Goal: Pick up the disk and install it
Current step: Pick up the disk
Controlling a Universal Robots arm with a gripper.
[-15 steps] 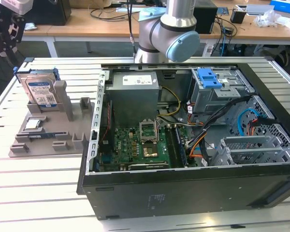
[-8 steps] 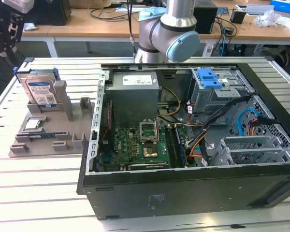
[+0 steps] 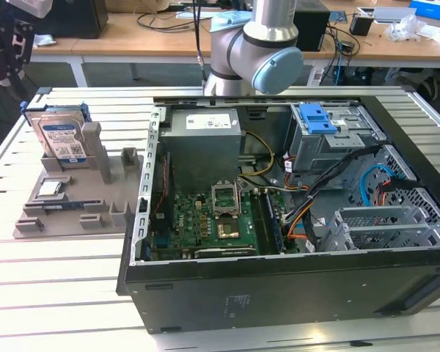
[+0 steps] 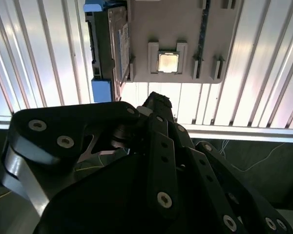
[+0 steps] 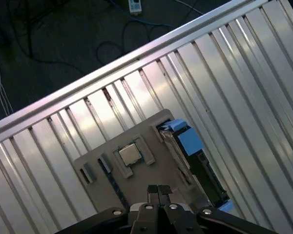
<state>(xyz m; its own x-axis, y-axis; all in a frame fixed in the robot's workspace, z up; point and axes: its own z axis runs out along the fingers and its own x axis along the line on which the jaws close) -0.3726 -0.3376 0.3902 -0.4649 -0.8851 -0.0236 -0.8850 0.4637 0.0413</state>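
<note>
Currently the gripper (image 5: 158,188) hangs over the slatted metal table (image 5: 244,73) with its fingers pressed together, holding nothing. Beneath it, just beyond the fingertips, lies a grey holder tray (image 5: 149,130). The disk (image 5: 190,146) stands on edge in that tray, off to one side of the gripper and apart from it. A small square chip (image 5: 129,155) sits almost straight ahead of the fingertips.
</note>
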